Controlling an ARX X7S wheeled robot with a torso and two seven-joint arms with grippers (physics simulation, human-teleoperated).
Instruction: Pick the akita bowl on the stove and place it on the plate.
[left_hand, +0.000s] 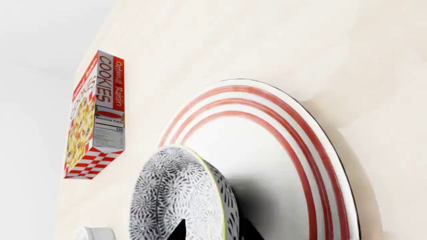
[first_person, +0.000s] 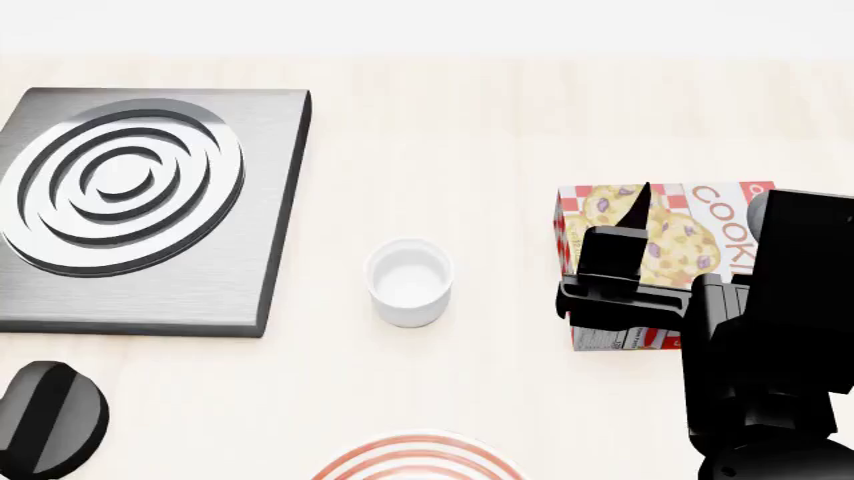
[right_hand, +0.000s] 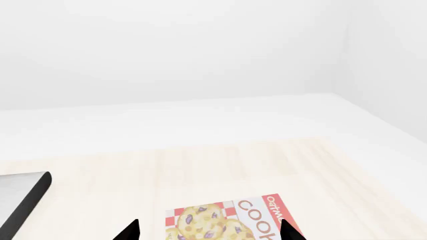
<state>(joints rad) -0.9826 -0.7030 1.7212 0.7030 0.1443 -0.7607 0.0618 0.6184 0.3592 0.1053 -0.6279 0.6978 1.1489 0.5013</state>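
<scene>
In the left wrist view the akita bowl (left_hand: 177, 192), white with a dense grey floral pattern, fills the space between my fingers. My left gripper (left_hand: 213, 231) is shut on its rim, one finger inside and one outside. Right behind the bowl lies the plate (left_hand: 313, 150), white with red rings, with the bowl's shadow on it; whether they touch I cannot tell. The stove (first_person: 160, 290) at the left of the head view has nothing on its rings, and its black knob (first_person: 51, 415) is near the front. My right gripper (right_hand: 210, 232) is open over a cookie box.
A cookie box (first_person: 694, 235) lies flat at the right under my right arm (first_person: 747, 340). A small plain white cup (first_person: 408, 282) stands mid-table between stove and box. Only the plate's far rim (first_person: 414, 455) shows at the head view's lower edge.
</scene>
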